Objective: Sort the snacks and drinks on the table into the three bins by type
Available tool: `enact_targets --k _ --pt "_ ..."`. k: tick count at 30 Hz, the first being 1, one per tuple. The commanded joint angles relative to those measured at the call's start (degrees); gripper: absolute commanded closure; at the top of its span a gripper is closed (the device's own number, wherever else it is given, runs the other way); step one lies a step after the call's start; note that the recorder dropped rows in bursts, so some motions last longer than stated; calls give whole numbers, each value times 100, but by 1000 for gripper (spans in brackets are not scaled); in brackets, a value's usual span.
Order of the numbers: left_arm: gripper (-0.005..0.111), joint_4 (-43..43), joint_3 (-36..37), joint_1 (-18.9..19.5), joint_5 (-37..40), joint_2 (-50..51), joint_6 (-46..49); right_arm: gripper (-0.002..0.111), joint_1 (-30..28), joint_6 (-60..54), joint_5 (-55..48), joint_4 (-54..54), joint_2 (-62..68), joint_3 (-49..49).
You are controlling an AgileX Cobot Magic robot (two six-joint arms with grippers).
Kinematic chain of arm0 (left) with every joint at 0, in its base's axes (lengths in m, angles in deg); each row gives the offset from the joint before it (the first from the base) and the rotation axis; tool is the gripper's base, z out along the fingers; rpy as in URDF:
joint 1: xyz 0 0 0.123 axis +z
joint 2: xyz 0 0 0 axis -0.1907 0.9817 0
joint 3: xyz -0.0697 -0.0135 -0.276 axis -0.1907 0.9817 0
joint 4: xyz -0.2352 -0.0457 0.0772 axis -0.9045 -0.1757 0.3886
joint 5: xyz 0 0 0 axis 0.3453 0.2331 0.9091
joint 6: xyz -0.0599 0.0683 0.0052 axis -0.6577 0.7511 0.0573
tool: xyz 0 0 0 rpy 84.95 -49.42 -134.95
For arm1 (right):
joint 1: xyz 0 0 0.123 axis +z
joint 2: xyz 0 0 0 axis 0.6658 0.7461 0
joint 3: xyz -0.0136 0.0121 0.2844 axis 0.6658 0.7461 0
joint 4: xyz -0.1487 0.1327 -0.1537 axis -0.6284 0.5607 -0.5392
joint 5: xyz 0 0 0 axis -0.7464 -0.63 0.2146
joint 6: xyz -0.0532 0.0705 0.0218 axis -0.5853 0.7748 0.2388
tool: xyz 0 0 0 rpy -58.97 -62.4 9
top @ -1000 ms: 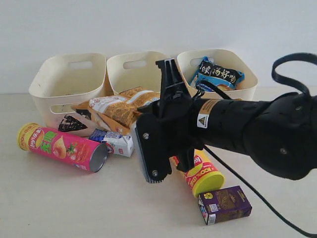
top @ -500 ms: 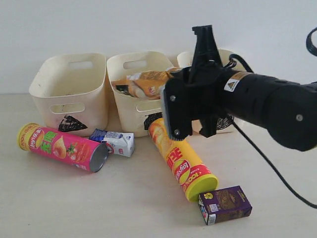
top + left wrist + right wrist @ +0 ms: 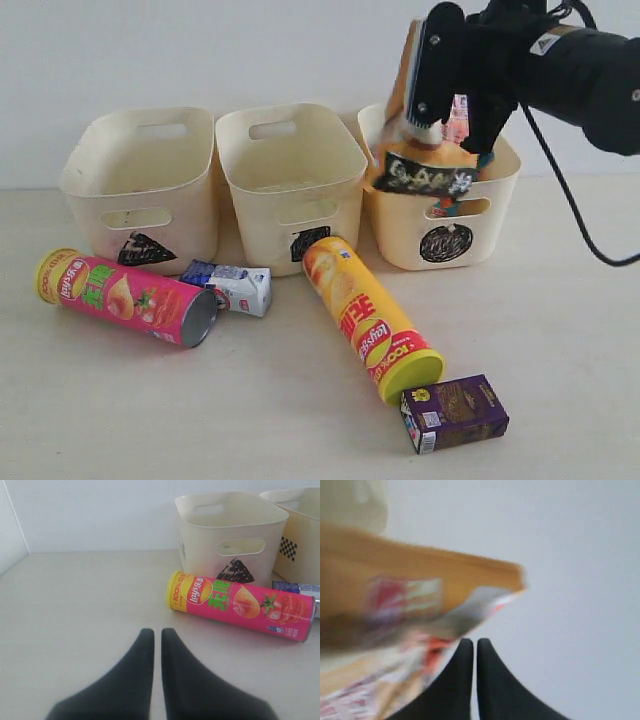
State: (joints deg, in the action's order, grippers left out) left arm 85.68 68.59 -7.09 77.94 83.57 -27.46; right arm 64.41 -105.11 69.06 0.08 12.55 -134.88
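The orange-white bag (image 3: 432,160) hangs in the air over the circle bin (image 3: 470,228), the rightmost of three cream tubs lined up along the back edge of the table (image 3: 90,420). Its lower end shows in front of that tub's rim, so it is probably being brought in for a drop among the crinkly packets. The right gripper (image 3: 474,645) pinches it by its upper edge, jaws pressed tight on the thin foil, which is why the bag dangles limp and tilted rather than flat. The blue bag lies inside that tub, partly hidden by the hanging bag. The rest lies unsorted in front of the tubs. The pink tube (image 3: 125,297) lies on its side before the triangle bin (image 3: 135,180), with the blue-white carton (image 3: 232,286) just beside its closed metal end. The yellow-red tube (image 3: 370,320) slants from the square bin (image 3: 290,175) toward the front edge, and the purple carton (image 3: 455,412) sits just beside its cap. The left gripper (image 3: 154,632), jaws closed on nothing, hovers low over the table's bare left part, pointing toward the pink tube, likely parked clear while the other arm works
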Motion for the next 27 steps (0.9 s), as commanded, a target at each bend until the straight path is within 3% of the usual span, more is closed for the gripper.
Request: enact_targets --k 1,6,14,20,21,27 --pt "102 9 20 4 -21 -22 21 109 -165 72 65 -14 515 -619" --pt "102 9 20 4 -21 -22 21 109 -330 104 -42 154 1328 -1491" --pt "102 9 20 4 -21 -22 21 109 -373 193 -90 1760 1452 -1819" --pt "102 9 20 4 -21 -22 21 108 -479 193 -1853 2180 1034 -1819" --pt "102 9 20 4 -21 -22 21 108 -600 312 -2799 2213 866 -1819" --pt "102 9 20 4 -21 -22 21 108 -1089 1114 -4950 2213 497 -1843"
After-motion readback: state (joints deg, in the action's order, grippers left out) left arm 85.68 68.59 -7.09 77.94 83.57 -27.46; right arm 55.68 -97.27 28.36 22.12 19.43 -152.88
